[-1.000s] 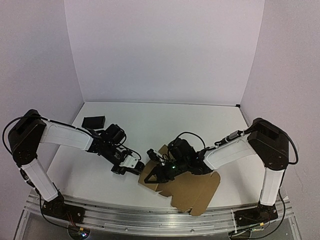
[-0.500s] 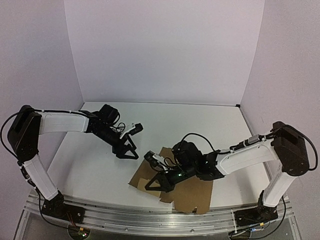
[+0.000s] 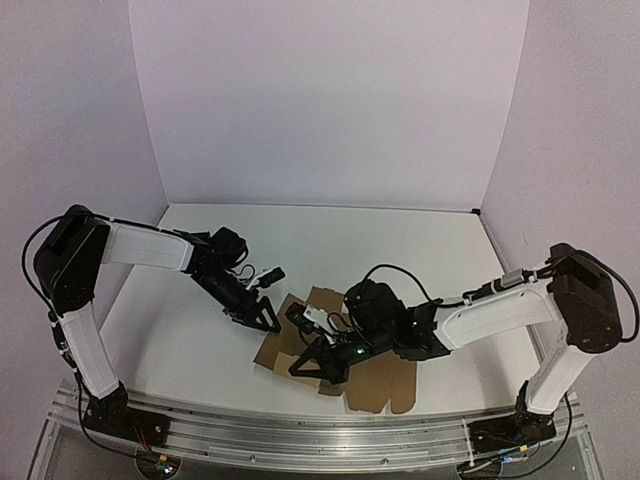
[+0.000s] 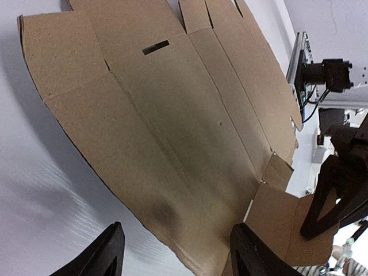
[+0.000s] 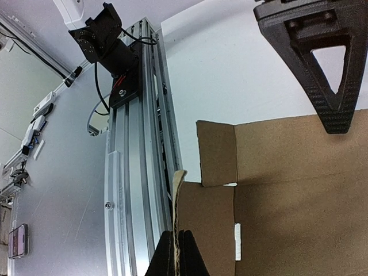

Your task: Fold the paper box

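Note:
The paper box (image 3: 385, 382) is a flat brown die-cut sheet lying at the table's front centre. My right gripper (image 3: 316, 362) is shut on one of its flaps near the front left corner. In the right wrist view the flap's edge (image 5: 178, 198) stands up thin between the shut right gripper (image 5: 177, 256), with the rest of the sheet (image 5: 287, 190) spread to the right. My left gripper (image 3: 264, 318) stands open at the sheet's left edge. The left wrist view shows the left gripper (image 4: 178, 230) straddling the sheet's near edge (image 4: 172, 149), with no grip on it.
The aluminium rail (image 3: 300, 440) runs along the table's near edge, close to the held flap (image 5: 135, 172). One left finger (image 5: 322, 57) hangs above the sheet's left edge. The dark right gripper body (image 4: 339, 184) sits over the sheet. White walls close the back and sides.
The left gripper opened, swung up and away, then came back down to the sheet's left edge. The right gripper, still shut on the flap, lifted it.

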Robot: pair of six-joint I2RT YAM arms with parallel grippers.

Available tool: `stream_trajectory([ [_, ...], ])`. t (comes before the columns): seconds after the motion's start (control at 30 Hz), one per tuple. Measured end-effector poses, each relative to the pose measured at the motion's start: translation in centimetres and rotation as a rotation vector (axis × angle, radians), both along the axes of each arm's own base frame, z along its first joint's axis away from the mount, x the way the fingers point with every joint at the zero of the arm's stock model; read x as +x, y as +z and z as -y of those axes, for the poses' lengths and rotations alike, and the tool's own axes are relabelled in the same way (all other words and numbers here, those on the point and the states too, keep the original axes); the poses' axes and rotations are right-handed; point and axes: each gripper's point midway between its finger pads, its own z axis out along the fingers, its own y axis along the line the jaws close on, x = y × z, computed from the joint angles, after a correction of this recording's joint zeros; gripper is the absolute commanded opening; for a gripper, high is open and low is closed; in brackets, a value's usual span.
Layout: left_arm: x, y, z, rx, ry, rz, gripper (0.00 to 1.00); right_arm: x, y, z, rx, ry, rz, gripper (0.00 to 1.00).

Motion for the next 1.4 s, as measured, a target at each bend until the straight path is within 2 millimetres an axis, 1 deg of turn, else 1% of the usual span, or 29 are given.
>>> stream_trajectory([
  [0.03, -0.1, 0.0, 0.1, 0.002, 0.008, -0.014, 0.50, 0.1, 0.1, -0.1, 0.002, 0.000, 0.005, 0.00],
  [0.07, -0.2, 0.0, 0.1, 0.004, 0.011, -0.023, 0.43, 0.2, 0.2, -0.3, 0.004, 0.000, 0.007, 0.00],
  [0.2, -1.3, -0.1, 1.1, 0.009, 0.001, -0.055, 0.10, 0.7, 0.3, -1.2, 0.010, 0.000, 0.018, 0.00],
  [0.23, -1.5, -0.2, 1.2, 0.015, 0.003, -0.064, 0.03, 0.8, 0.2, -1.4, 0.008, 0.000, 0.018, 0.00],
  [0.27, -1.7, -0.3, 1.4, 0.022, 0.003, -0.068, 0.01, 0.9, 0.1, -1.6, 0.004, -0.001, 0.017, 0.00],
  [0.37, -1.5, -0.6, 1.3, 0.057, 0.030, -0.077, 0.00, 1.4, -0.4, -2.1, -0.017, -0.013, 0.016, 0.00],
  [0.53, 1.2, -0.8, 0.6, 0.181, 0.141, 0.011, 0.00, 2.8, -1.5, -3.5, -0.057, -0.053, 0.013, 0.00],
  [0.6, 1.8, -0.8, 0.2, 0.233, 0.181, 0.038, 0.00, 3.3, -1.7, -4.2, -0.063, -0.067, 0.011, 0.00],
  [0.87, 2.2, -1.8, -2.3, 0.481, 0.352, 0.068, 0.00, 3.7, -2.2, -6.0, -0.068, -0.082, -0.002, 0.00],
  [1.0, 3.3, -1.2, -2.7, 0.575, 0.407, 0.188, 0.00, 5.1, -2.6, -7.4, -0.055, -0.148, -0.025, 0.00],
  [1.07, 3.6, -1.2, -3.1, 0.623, 0.430, 0.249, 0.00, 5.8, -3.1, -8.0, -0.049, -0.190, -0.059, 0.00],
  [1.1, 3.7, -1.4, -3.6, 0.659, 0.449, 0.271, 0.00, 6.2, -3.4, -8.1, -0.048, -0.215, -0.081, 0.00],
  [1.2, 4.5, -1.7, -4.6, 0.705, 0.495, 0.302, 0.00, 7.4, -3.9, -8.6, -0.020, -0.289, -0.155, 0.00],
  [1.3, 4.7, -2.1, -4.9, 0.737, 0.512, 0.319, 0.00, 8.9, -3.5, -8.8, 0.029, -0.359, -0.237, 0.00],
  [1.4, 5.0, -2.2, -5.0, 0.744, 0.521, 0.338, 0.00, 9.9, -3.9, -8.5, 0.037, -0.417, -0.371, 0.00],
])
